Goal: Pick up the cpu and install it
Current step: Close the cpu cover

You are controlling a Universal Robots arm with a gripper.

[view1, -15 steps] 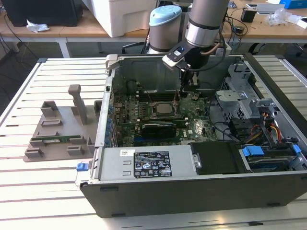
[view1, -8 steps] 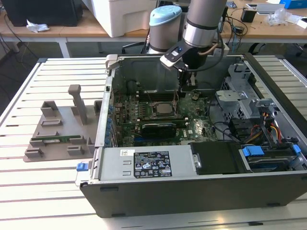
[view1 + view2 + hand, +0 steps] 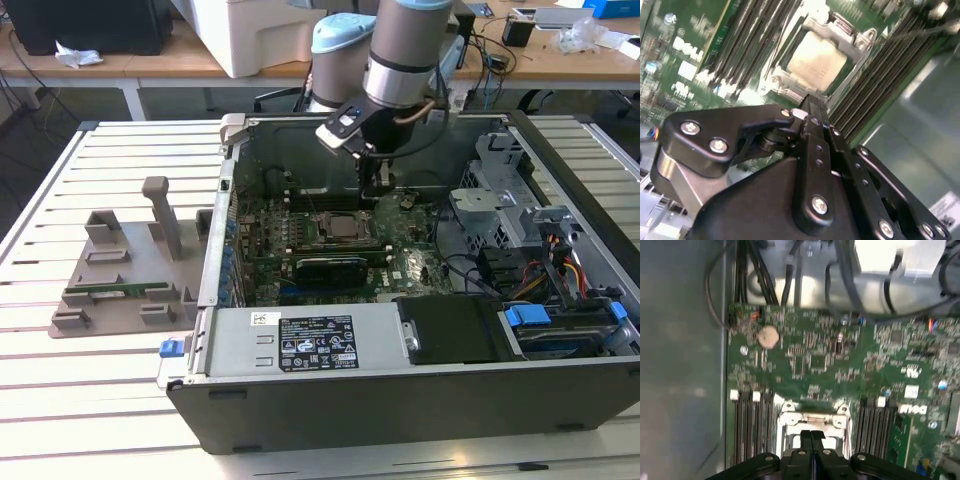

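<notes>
The cpu [image 3: 817, 59] is seen in the socket [image 3: 776, 80], the gripper [image 3: 808, 101] held above it, pinched together, empty. Seating is judged underway; level contact is called for.

The open dark-grey computer case [image 3: 400, 425] leaves its green motherboard [image 3: 265, 245] reachable from above, mid-frame, where the black fingers [image 3: 375, 175] hang. Its walls, a silver power-supply box [image 3: 300, 340] at lower centre and a cabled drive cage [image 3: 500, 200] at the exterior view's right block sideways entry.

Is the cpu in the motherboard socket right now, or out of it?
In. The cpu lies flat within the socket frame, and the gripper near it is shut and holds nothing.
</notes>
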